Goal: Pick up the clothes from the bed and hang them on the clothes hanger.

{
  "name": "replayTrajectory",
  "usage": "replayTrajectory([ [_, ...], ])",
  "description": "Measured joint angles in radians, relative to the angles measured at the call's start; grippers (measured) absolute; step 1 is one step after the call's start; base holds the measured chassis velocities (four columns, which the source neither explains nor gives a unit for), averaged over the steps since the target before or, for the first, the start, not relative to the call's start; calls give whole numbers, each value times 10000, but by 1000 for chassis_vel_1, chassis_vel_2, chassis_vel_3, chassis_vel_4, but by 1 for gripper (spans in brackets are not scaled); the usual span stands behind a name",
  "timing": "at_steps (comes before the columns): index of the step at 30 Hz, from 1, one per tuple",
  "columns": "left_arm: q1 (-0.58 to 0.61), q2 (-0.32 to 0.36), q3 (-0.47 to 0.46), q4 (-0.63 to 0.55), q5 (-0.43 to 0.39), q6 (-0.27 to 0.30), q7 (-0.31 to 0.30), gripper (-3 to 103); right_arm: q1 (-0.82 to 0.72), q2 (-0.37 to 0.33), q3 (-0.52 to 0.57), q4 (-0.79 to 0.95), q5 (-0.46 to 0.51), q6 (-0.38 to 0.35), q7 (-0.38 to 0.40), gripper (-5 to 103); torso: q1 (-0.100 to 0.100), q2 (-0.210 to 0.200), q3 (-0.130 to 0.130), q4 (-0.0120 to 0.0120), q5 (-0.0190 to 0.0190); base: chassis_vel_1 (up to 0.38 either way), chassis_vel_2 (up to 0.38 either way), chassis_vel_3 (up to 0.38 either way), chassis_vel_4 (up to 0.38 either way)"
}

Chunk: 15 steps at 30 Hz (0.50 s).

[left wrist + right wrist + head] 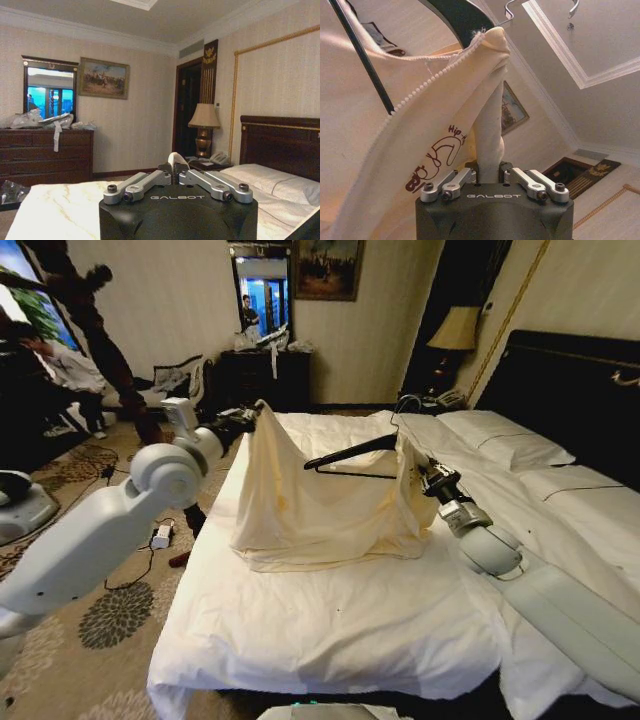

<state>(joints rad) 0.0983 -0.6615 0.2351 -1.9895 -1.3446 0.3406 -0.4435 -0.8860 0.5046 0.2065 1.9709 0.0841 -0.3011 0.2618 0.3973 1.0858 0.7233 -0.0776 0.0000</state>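
We see the clothes (310, 500) draped above the bed (330, 630), the clothes hanger (350, 453) at their right top.

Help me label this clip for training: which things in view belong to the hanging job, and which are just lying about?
Part of the job:
- cream shirt, pinched at either end by the left gripper and right gripper
- black hanger, inside the shirt
- bed

Just lying about:
- pillows
- bedside lamp
- dresser
- framed painting
- white adapter on the carpet

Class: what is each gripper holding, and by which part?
Both hold the cream shirt: left gripper pinches one top corner, right gripper a twisted fold by the hanger.
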Motion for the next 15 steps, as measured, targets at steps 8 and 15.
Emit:
replayTrajectory([
  [8,-806,-574,764,234,-123,202,-481,1,102,308,-432,75,-212,-196,-68,18,1,0,0,-5,4,0,0,0,0],
  [15,-816,-523,1128,-346,-291,346,-731,1,264,777,-866,-253,-434,-585,-65,18,0,0,0,-1,0,0,0,0,0],
])
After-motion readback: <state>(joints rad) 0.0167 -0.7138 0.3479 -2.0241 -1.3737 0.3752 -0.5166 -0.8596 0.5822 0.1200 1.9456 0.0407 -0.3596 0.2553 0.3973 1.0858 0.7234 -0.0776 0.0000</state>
